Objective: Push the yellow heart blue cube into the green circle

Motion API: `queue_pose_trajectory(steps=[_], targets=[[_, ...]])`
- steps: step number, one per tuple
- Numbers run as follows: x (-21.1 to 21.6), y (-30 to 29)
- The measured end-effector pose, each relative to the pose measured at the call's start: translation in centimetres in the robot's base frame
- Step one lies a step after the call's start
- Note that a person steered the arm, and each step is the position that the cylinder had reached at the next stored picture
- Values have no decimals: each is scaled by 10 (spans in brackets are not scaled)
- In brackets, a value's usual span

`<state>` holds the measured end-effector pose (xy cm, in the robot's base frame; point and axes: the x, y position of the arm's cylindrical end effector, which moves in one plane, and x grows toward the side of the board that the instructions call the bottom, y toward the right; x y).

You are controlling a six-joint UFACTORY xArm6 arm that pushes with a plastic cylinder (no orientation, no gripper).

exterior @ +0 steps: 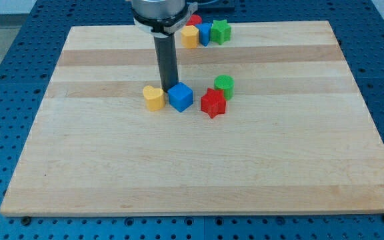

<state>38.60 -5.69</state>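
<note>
A yellow heart (154, 97) and a blue cube (180, 97) lie side by side near the board's middle, a narrow gap between them. My tip (167, 87) stands just above that gap, toward the view's top, close to both blocks. A green circle (224, 85) lies to the right of the blue cube, with a red star (213, 103) just below it and between it and the cube.
At the board's top edge sits a cluster: a yellow block (190, 37), a blue block (205, 33), a green star (221, 31) and a red block (195, 21) partly hidden behind them. The wooden board (199, 167) rests on a blue perforated table.
</note>
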Motion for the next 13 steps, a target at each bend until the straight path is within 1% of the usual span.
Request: queue_pose_trajectory(steps=[1,2,3,4,5,6,7,8,9,10,11,12,13], targets=[[-16,-22],[-38,-82],[-18,-146],[24,-163],[36,-125],[36,-71],[32,-26],[21,2],[5,5],[2,-11],[46,-26],[91,19],[95,87]])
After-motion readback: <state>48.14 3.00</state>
